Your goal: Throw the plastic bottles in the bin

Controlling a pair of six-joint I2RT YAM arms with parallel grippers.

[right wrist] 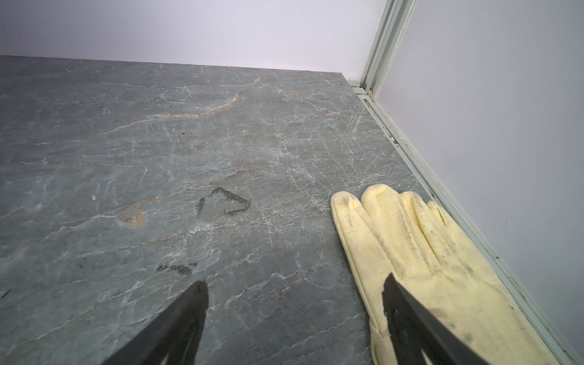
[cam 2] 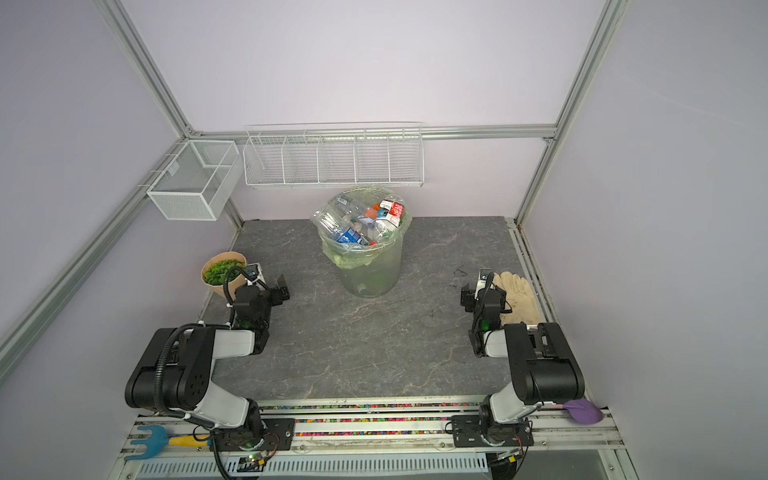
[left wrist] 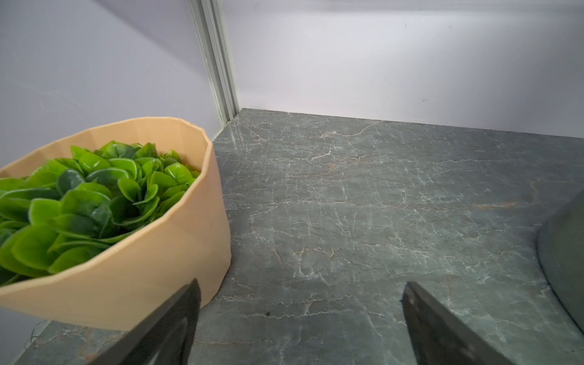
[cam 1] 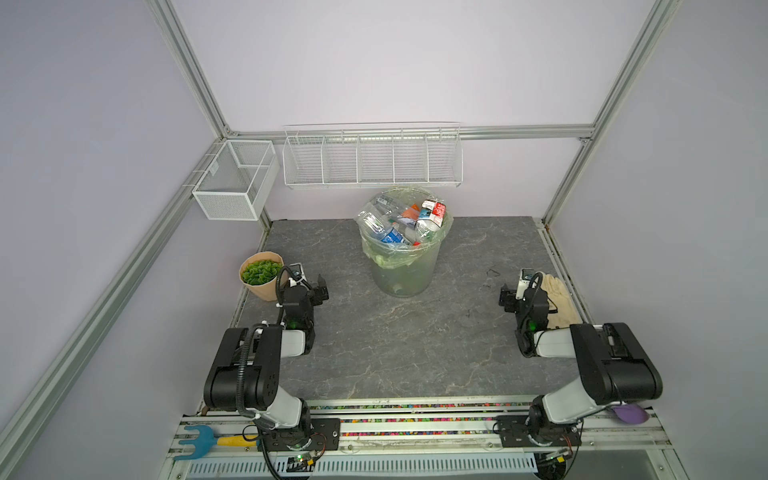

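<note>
Plastic bottles (cam 1: 405,226) heaped in the lined bin (cam 1: 401,276) at the back middle of the counter (cam 1: 395,345), no bottle in sight outside it.
Left pincer (cam 1: 321,290) low just beside the plant pot (cam 1: 259,291), right pincer (cam 1: 506,297) low just beside the pale glove (cam 1: 559,299), each spread wide and gripping nothing, both well apart from the bin; parked at the sides, probably to leave the middle free and the overhead view unblocked. Looks as good as finished, with nothing left to fetch. Heaped to about rim level inside the loose bag, so likely to spill at a knock.
</note>
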